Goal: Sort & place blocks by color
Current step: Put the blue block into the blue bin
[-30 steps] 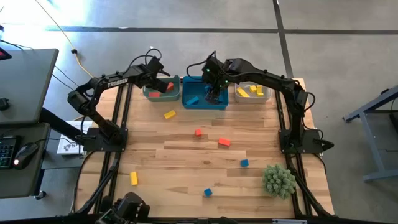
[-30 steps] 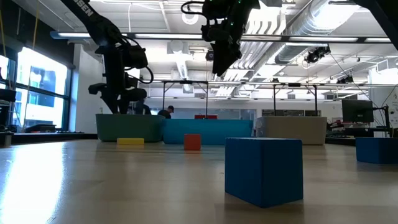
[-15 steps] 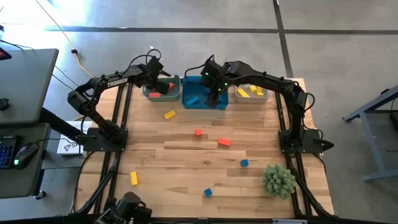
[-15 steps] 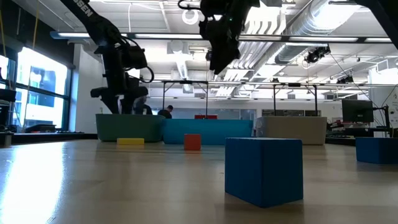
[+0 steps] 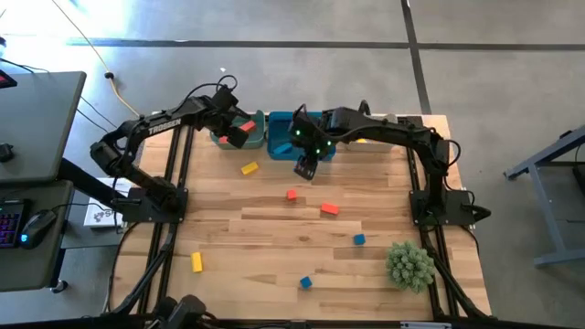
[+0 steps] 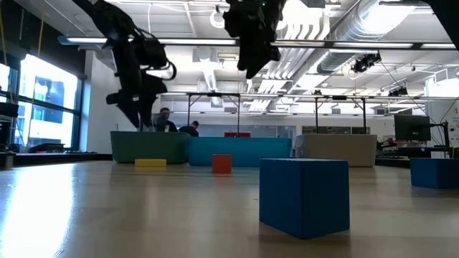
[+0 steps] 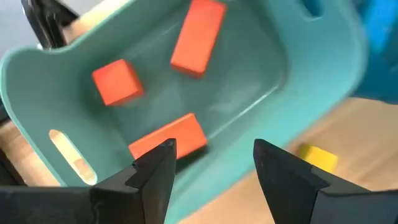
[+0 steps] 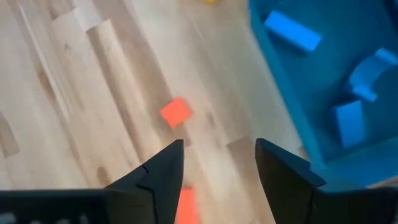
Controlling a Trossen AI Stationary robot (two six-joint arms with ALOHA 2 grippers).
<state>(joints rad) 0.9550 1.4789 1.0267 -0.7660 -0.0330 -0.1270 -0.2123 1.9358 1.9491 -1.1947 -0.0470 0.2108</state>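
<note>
A: Hovering over the teal bin, your left gripper has its jaws spread, empty; three red blocks lie inside.

B: Right gripper?

A: Jaws apart, empty, beside the blue bin, above a red cube. You risk clipping the bin wall or nudging the cube if you descend off-centre.
</note>
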